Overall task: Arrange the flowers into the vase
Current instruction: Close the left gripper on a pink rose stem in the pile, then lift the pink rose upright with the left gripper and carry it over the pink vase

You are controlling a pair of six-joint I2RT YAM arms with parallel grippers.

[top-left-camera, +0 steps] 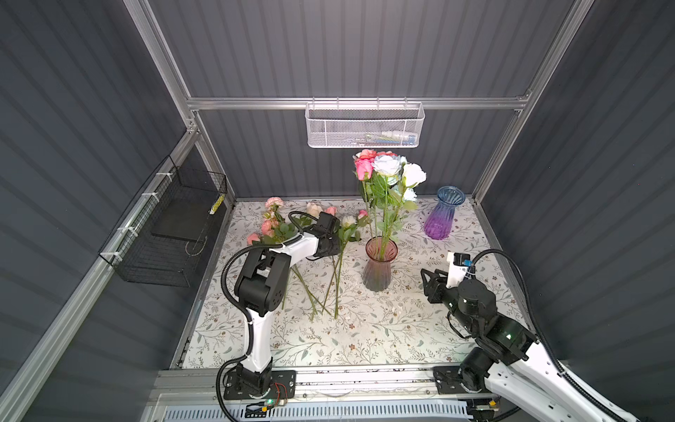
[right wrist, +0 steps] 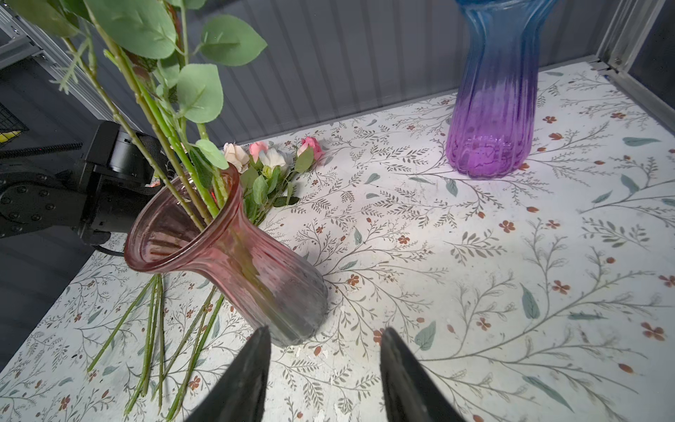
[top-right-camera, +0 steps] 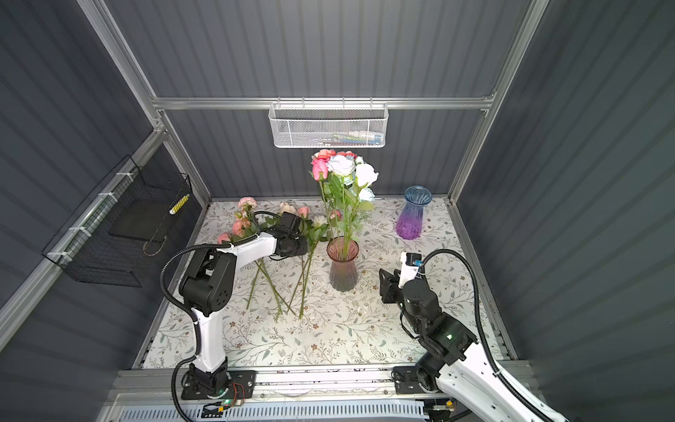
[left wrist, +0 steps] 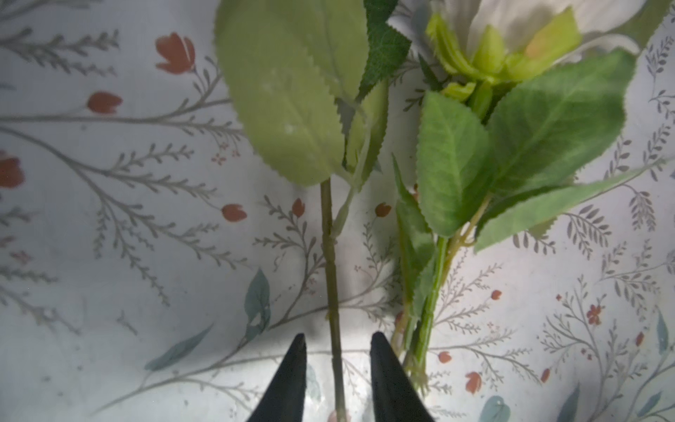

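- The left claw (left wrist: 338,338) is low over the floral-patterned worktop (top-left-camera: 383,336), its two prongs standing apart on either side of one thin green stem (left wrist: 333,277); a strip of worktop shows between each prong and the stem, so nothing is clamped
- Just beside that stem lies another flower with a white bloom (left wrist: 529,22) and broad saw-edged leaves
- In both top views the loose flowers (top-left-camera: 277,226) lie in a fan at the back left of the worktop (pink, coral and cream heads towards the rear wall, cut ends pointing to the front), and the left arm reaches across them
- The pink vase (top-left-camera: 380,266) stands upright near the middle of the worktop, just right of the loose flowers, with several stems already in it; their tall blooms (top-left-camera: 387,166), pink, white and pale blue, rise well above the rim
- The right claw (right wrist: 325,330) hovers near the right side of the pink vase, prongs apart with nothing between them, aimed towards the vase's base without touching it
- A blue and purple vase (top-left-camera: 442,215) stands upright at the back right, well apart from the pink vase
- A white mesh basket (top-left-camera: 365,124) hangs on the rear rail and a black wire basket (top-left-camera: 171,234) on the left wall
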